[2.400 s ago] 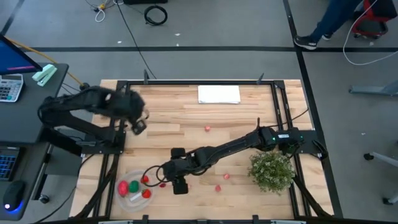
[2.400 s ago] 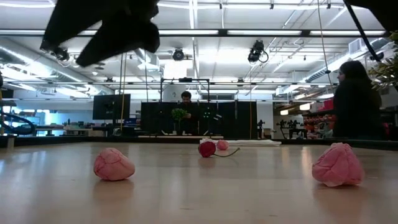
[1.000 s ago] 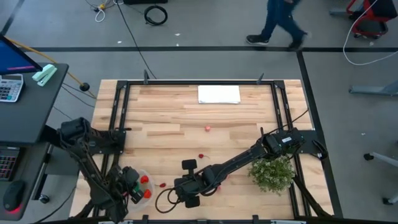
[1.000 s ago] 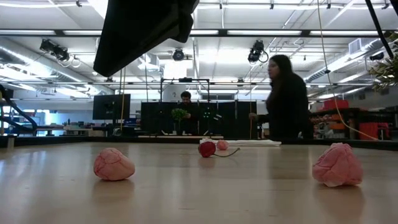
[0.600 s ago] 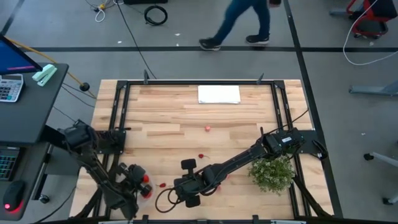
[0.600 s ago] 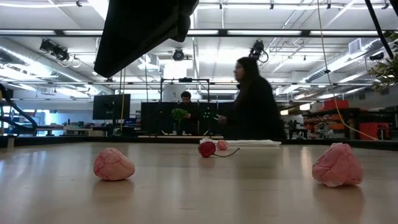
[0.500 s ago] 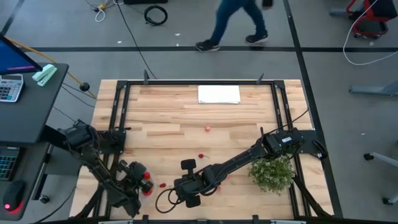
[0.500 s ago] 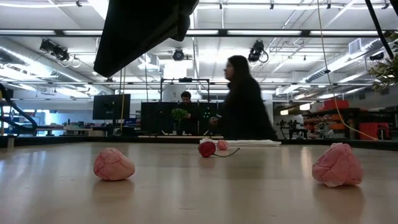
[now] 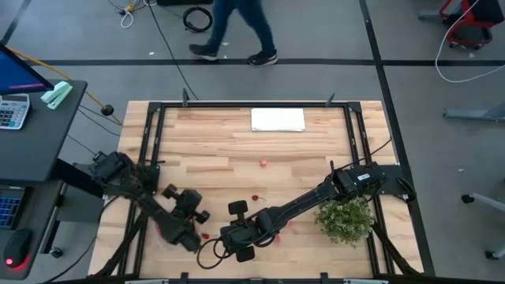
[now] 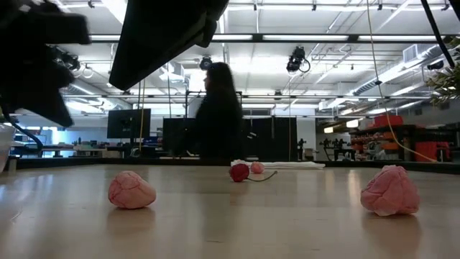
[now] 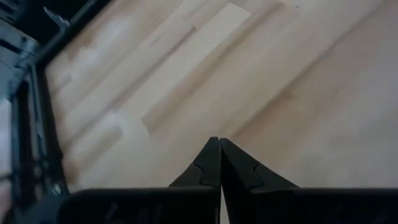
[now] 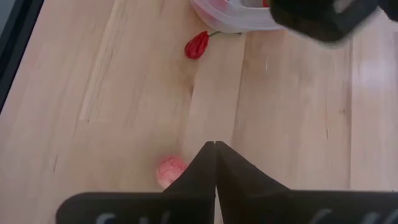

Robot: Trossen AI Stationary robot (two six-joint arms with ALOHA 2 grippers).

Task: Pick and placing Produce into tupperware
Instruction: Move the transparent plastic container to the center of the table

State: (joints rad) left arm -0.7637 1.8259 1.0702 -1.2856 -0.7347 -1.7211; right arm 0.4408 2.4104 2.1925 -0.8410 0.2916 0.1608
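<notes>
We had both pincers pressed together and holding nothing: the right pincer (image 12: pixel 215 144) sat just above a pink fruit (image 12: pixel 170 171), with the clear tub (image 12: pixel 233 17) further ahead. The left pincer (image 11: pixel 220 142) hung over bare wood. Next, we think the left one had to move to the clear tub.

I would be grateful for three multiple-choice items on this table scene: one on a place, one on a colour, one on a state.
1. The bushy green plant stands near the table's
A. right edge
B. left edge
C. far edge

2. The flat rectangular sheet is
A. red
B. white
C. green

3. The right pincer is
A. open
B. gripping fruit
C. shut, empty

A: the high view shows the plant by the right rail.
B: it looks white against the wood.
C: its fingers meet with nothing between them.
</notes>
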